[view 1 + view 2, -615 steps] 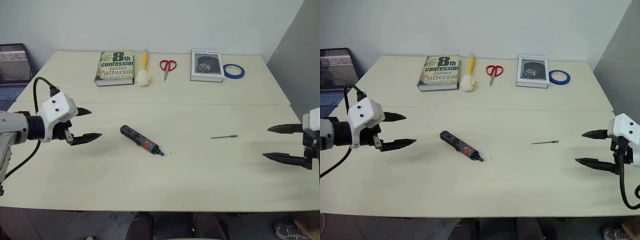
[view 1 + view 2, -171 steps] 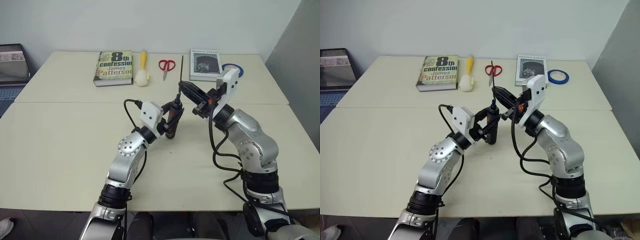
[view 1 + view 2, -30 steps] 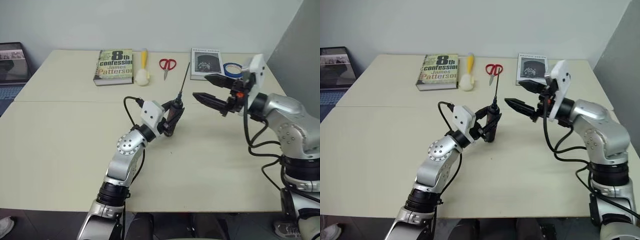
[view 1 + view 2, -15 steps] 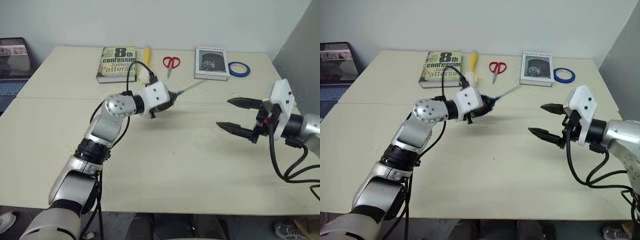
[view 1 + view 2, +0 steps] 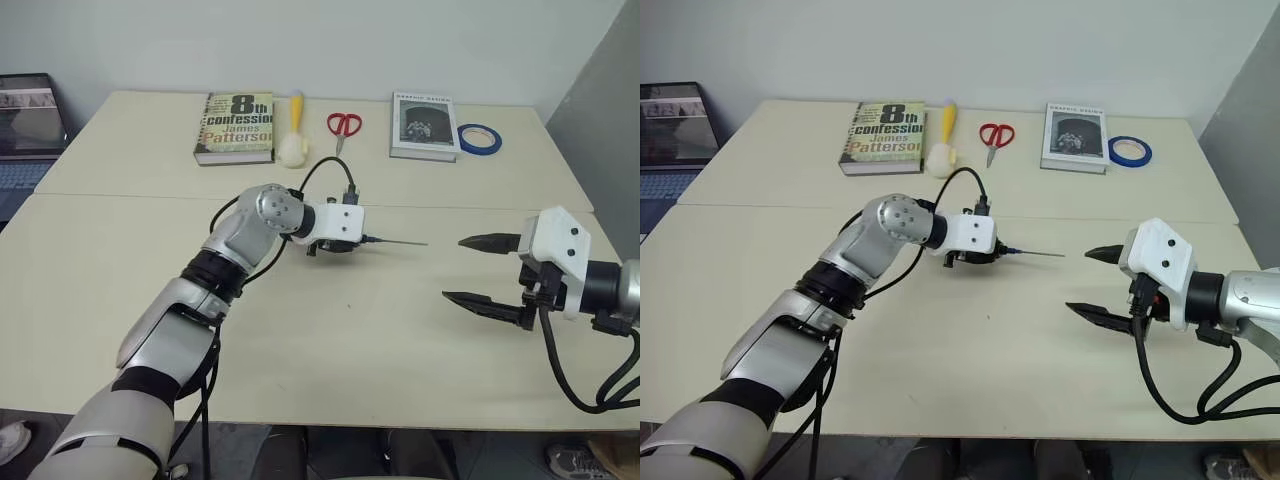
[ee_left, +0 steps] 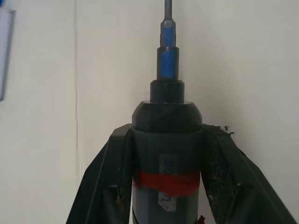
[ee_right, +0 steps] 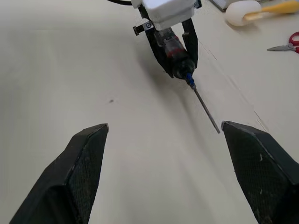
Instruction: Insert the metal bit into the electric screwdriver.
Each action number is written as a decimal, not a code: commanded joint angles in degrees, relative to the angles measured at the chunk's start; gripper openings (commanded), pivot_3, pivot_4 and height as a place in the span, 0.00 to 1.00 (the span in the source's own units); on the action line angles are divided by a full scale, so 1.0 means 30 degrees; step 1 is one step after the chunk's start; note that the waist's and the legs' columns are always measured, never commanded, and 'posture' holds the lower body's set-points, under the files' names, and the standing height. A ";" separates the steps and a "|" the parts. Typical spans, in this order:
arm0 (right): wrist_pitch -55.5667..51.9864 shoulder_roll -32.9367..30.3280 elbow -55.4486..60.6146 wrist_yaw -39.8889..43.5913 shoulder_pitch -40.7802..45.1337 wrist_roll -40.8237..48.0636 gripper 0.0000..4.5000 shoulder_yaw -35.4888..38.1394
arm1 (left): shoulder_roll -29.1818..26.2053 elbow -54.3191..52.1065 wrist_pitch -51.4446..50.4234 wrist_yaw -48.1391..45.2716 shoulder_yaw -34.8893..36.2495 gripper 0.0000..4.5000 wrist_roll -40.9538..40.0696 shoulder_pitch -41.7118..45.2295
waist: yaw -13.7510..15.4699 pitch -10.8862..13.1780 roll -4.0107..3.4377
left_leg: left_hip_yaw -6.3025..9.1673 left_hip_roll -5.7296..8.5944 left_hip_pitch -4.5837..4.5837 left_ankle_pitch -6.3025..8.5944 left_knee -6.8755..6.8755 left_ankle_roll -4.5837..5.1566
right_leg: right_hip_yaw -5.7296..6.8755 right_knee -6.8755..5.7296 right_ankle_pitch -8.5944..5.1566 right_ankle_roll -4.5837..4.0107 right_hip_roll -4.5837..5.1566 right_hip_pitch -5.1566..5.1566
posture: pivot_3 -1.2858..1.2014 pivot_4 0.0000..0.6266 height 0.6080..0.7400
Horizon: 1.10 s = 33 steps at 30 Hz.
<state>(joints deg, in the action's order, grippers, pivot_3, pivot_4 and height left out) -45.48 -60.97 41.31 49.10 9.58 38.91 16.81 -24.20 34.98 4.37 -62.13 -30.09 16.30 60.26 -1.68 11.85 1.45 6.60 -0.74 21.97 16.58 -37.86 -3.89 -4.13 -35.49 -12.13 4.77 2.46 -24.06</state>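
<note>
The desk point(image 5: 120, 300) spreads pale and bare beneath both grippers.

The electric screwdriver point(image 6: 167, 154) sits between the two black fingers of the left gripper point(image 5: 345, 240), which is clamped tight around its barrel at the red band. It reads as a rigid, smooth plastic cylinder, probably light for its length but slick, so a grip on the thick body near the band, where the fingers have it now, looks the soundest place; the tapered nose ahead of the fingers would give too little to bear on.

The right gripper point(image 5: 487, 272) hangs apart from the tool, off beyond the bit's tip, its fingers spread wide and holding nothing.

The metal bit point(image 5: 395, 242) juts straight out past the left gripper's fingertips, seated in the blue collar at the screwdriver's nose and pointing roughly toward the right gripper. It is a thin steel rod, stiff yet easy to knock askew, and so narrow that any pinch would want to land along its mid-shaft, square across it. From how it stands in the collar, the insertion looks done or nearly so.
</note>
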 commanded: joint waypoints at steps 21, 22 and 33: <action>0.0915 -0.0845 -0.0624 0.1080 -0.0905 -0.1444 0.91 -0.0073 | 0.1660 0.3295 0.1857 -0.3690 0.0010 0.98 0.0789 0.1129 | 0.0018 -0.0009 0.0004 | 0.0001 0.0001 -0.0048 0.0000 -0.0028 0.0002 | -0.0001 -0.0089 0.0000 -0.0003 0.0003 0.0030 | 0.52 0.24 1.00; 0.0978 -0.0856 -0.0710 0.1161 -0.0893 -0.1507 0.91 -0.0097 | 0.1524 0.3143 0.1855 -0.3792 0.0107 0.99 0.0740 0.1134 | 0.0015 -0.0009 0.0004 | 0.0001 0.0001 -0.0049 0.0000 -0.0030 0.0002 | -0.0001 -0.0099 -0.0001 -0.0004 0.0002 0.0027 | 0.52 0.24 1.00; 0.2722 -0.1139 -0.2743 0.2491 -0.0344 -0.2694 0.91 -0.0706 | -0.3510 -0.0980 -0.0472 -0.4021 0.4398 0.99 -0.1988 0.0203 | -0.0101 -0.0005 0.0003 | 0.0006 -0.0001 -0.0067 -0.0021 -0.0040 0.0033 | -0.0006 -0.0179 0.0003 -0.0004 -0.0004 0.0001 | 0.52 0.24 1.00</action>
<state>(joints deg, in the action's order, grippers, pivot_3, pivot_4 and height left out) -39.40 -63.15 33.93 55.26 7.97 32.01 14.14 -31.29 36.76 5.08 -74.59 -21.98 13.45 61.44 -1.98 11.83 1.46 6.62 -0.74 21.78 16.52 -37.98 -3.79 -4.14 -36.04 -12.11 4.76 2.45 -24.06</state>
